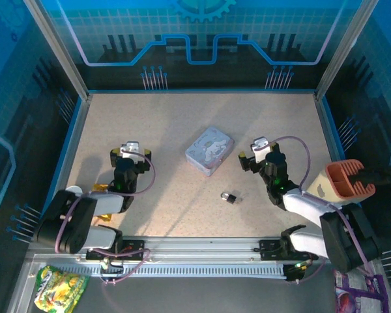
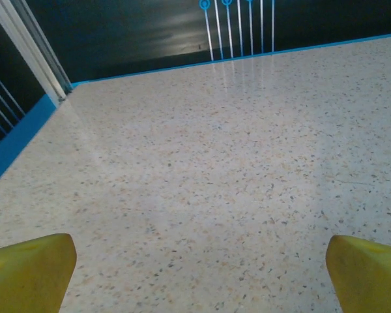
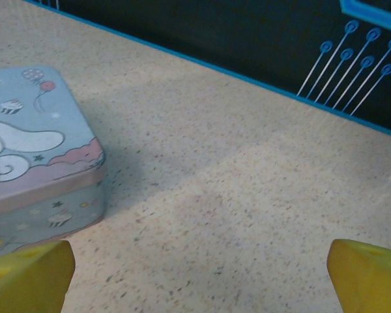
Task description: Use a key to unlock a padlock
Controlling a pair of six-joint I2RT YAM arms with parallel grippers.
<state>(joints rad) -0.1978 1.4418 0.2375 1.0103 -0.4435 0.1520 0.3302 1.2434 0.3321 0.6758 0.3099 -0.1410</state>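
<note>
The padlock point(image 1: 229, 197) is a tiny dark body with a silvery shackle, lying on the speckled table in front of the tin and to the near left of my right gripper point(image 1: 256, 155). The key is too small to tell apart from the padlock. My right gripper point(image 3: 199, 274) is open just right of the tin, with only bare tabletop between its yellow fingertips point(image 3: 29, 277). On the left side of the table my left gripper point(image 1: 130, 155) point(image 2: 202, 274) stands open too, with nothing between its yellow fingertips point(image 2: 29, 270).
A pale blue-grey tin point(image 1: 210, 150) point(image 3: 36, 156) with a cartoon picture sits mid-table. Blue-edged walls point(image 1: 195, 72) enclose the table on three sides. A metal rail point(image 1: 202, 251) runs along the near edge. A green-yellow packet point(image 1: 58, 287) lies outside at the bottom left.
</note>
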